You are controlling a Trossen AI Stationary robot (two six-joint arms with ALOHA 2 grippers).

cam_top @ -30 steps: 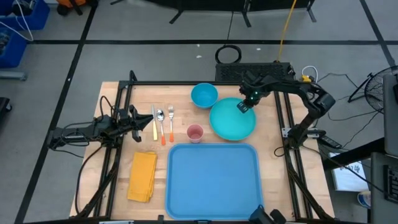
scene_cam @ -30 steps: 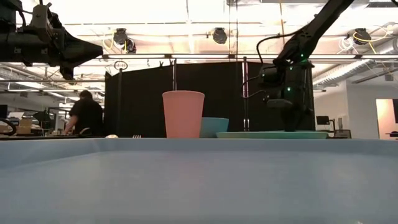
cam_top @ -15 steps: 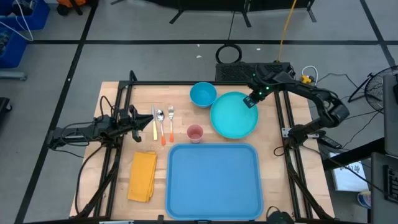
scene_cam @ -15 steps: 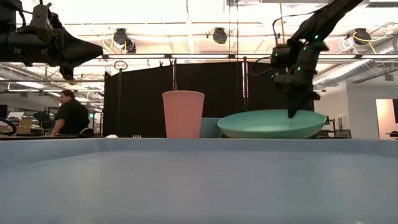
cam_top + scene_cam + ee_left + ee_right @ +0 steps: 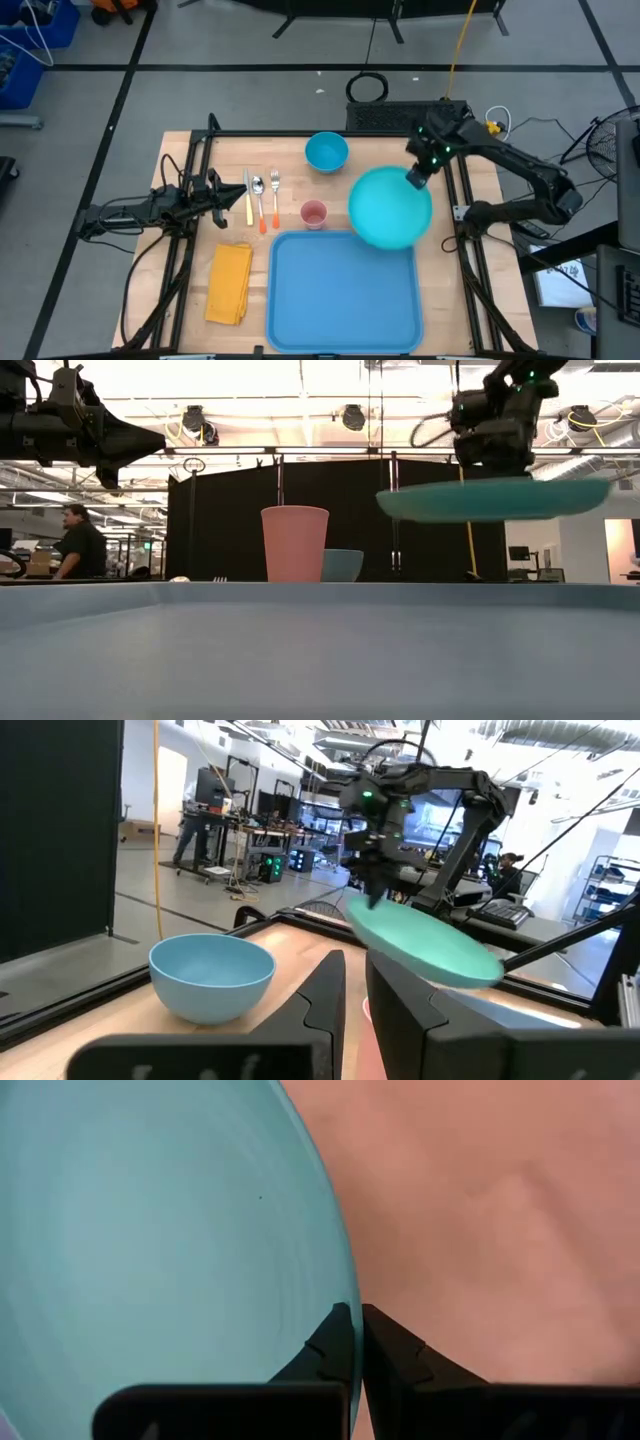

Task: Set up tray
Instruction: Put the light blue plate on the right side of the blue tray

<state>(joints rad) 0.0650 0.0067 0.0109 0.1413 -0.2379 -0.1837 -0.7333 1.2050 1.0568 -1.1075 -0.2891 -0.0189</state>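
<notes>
The blue tray [image 5: 340, 295] lies flat at the table's near middle. The round teal plate [image 5: 388, 208] is in the air above the tray's far right corner, and the low view shows this plate [image 5: 495, 500] well above the table. My right gripper [image 5: 415, 177] is shut on the plate's far right edge. My left gripper [image 5: 228, 199] waits slightly open at the table's left side, beside the cutlery; its wrist view shows the plate [image 5: 425, 945] held by the other arm. My right gripper [image 5: 357, 1342] pinches the plate's rim [image 5: 337, 1280] between its two fingers, one over the plate's upper face and one outside the edge. The fingers slant down from the table's far right side. The plate is lifted clear and hangs nearly level.
A blue bowl [image 5: 327, 152] stands at the far middle and a pink cup [image 5: 314, 214] just beyond the tray's far edge. Knife [image 5: 247, 195], spoon [image 5: 258, 198] and fork [image 5: 274, 195] lie left of the cup. A yellow napkin [image 5: 230, 283] lies left of the tray.
My right gripper has risen and moved toward the near and right edges, carrying the plate. The plate first lay flat on the table, then tipped up at its gripped edge, and is now lifted clear, partly over the tray's far right corner.
</notes>
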